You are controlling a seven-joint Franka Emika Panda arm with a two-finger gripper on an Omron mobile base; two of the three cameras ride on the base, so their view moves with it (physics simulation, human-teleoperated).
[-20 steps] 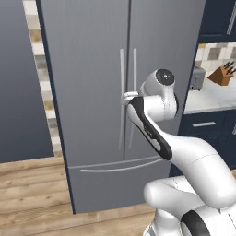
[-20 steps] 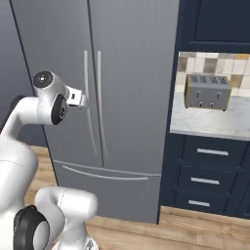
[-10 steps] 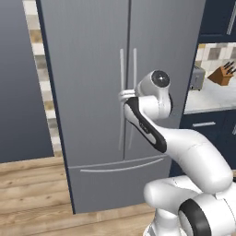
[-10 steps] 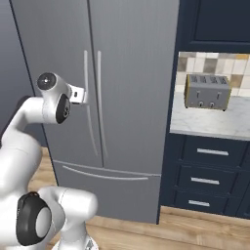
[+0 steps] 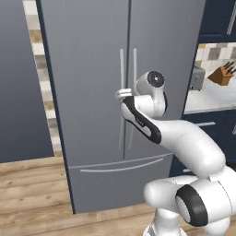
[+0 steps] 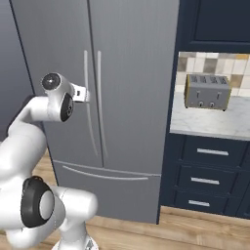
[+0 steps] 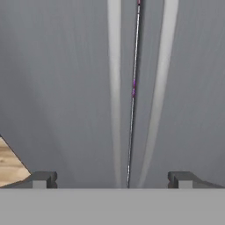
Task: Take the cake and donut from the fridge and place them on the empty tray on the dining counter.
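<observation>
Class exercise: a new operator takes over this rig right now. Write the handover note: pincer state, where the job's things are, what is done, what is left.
Pincer: open, holding nothing, aimed at the fridge between its two door handles, not yet on either.
Fridge: both doors shut, bottom drawer shut.
Cake, donut: not visible behind the shut doors, apart from a thin purple glint in the door seam, seen from the hand.
Done: arm brought up to the handles.
Left: grip a handle, open the door, take out cake and donut, carry both to the empty tray on the dining counter.
</observation>
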